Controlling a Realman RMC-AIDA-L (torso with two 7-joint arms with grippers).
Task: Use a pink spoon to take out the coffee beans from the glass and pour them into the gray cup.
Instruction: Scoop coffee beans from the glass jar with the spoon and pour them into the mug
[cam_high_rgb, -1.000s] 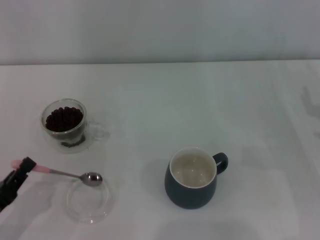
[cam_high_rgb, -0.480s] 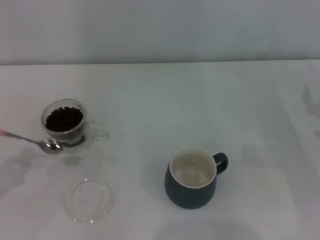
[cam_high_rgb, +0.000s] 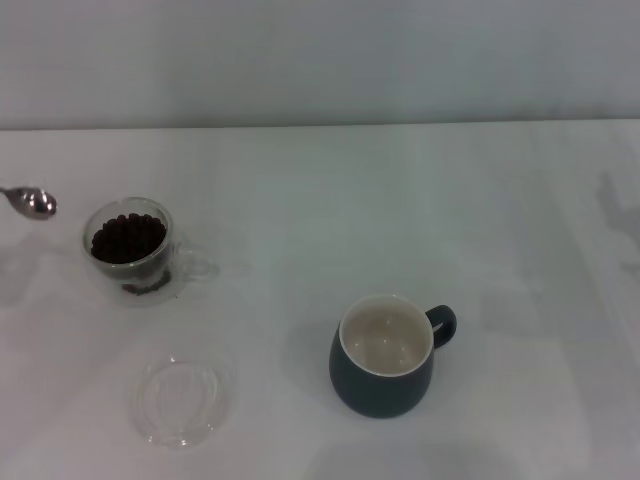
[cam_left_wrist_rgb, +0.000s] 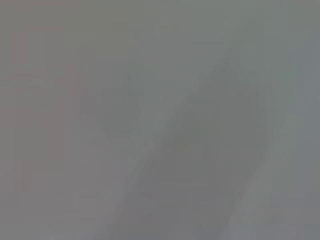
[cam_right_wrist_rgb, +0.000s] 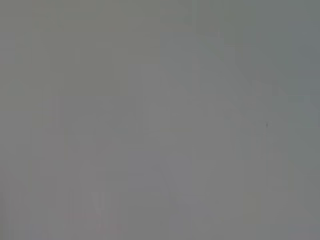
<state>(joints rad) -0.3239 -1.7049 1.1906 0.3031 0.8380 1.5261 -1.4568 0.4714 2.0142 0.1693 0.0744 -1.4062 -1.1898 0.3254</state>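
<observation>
nearest the robot, on the white table (cam_high_rgb: 330, 190), a flat round clear glass dish (cam_high_rgb: 181, 400) lies at the left. to its right, and a little farther back, stands the gray cup (cam_high_rgb: 385, 355), upright, its loop handle turned to the right and its cream-white inside bare. farther off on the left side sits the glass (cam_high_rgb: 133, 250), upright, its clear side handle pointing right, apart from the dish and well apart from the gray cup. the coffee beans (cam_high_rgb: 128, 237) fill it in a dark heap, and a few darker bits show low down near its base. beyond the glass, right at the left edge of the head view, only the shiny metal bowl and a bit of neck of the pink spoon (cam_high_rgb: 33, 202) show; the bowl sits just to the left of the glass and slightly behind it, not touching it. its handle runs out of view. neither gripper shows anywhere, so whether their fingers are apart or together cannot be told. both wrist views give only a blank gray blur.
</observation>
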